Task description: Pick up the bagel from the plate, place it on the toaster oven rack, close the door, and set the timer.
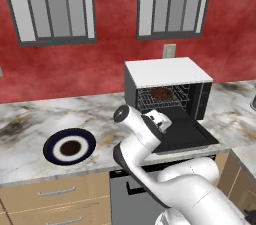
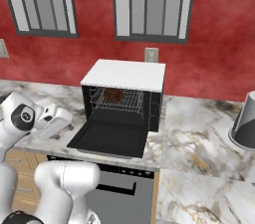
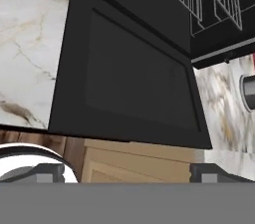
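Brown and puffy, the bagel (image 1: 160,93) already sits on the rack (image 1: 162,98) inside the toaster oven (image 1: 167,87), toward the back of the cavity; the right base view shows it there too, resting on the wire grid. The plate (image 1: 69,147) lies well apart on the marble counter (image 1: 30,129), off to the arm's left, with nothing on it but its dark round mark. So, as I judge it, picking up and placing are done. What is left is closing the door and setting the timer. The door (image 1: 182,133) is folded fully down, lying flat and reaching out past the counter edge, its inner face turned upward. The gripper (image 3: 127,173) hangs just in front of the door's outer edge, looking along the black panel toward the cavity, with its two fingers spread wide and nothing between them. No contact with the door is visible. The long bar handle is not clear from these angles, presumably under the lowered front lip. A grey upturned pot (image 2: 246,123) stands far along the counter, out of the way.
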You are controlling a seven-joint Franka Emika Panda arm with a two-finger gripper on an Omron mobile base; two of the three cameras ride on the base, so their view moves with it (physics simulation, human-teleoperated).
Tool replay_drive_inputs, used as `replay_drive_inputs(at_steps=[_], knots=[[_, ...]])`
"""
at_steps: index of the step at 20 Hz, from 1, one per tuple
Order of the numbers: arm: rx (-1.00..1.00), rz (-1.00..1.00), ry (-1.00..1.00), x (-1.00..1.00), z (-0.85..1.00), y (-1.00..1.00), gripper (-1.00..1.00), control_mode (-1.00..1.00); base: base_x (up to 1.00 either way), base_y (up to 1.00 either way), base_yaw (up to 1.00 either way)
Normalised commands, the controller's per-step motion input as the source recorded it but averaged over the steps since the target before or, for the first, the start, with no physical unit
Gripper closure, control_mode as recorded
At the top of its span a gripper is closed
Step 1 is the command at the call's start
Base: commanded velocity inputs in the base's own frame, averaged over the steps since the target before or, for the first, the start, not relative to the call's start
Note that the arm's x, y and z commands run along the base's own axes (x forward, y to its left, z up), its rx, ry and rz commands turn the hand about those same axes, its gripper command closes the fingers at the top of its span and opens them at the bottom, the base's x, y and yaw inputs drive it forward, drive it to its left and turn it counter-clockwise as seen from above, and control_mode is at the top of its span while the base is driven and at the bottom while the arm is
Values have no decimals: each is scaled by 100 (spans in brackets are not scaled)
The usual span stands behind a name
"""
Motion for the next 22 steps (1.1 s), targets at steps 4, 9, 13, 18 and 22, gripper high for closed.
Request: replay_drive_inputs(at_steps=[4,9,13,18,22], knots=[[-1,-4,5,23,-25,7,-100,-100,0,0,0],[-3,-2,1,22,-27,2,-100,-100,0,0,0],[-5,-1,0,18,-29,0,-100,-100,0,0,0],[-5,-1,0,22,-24,0,-100,-100,0,0,0],[-4,0,0,18,-21,0,-100,-100,0,0,0]])
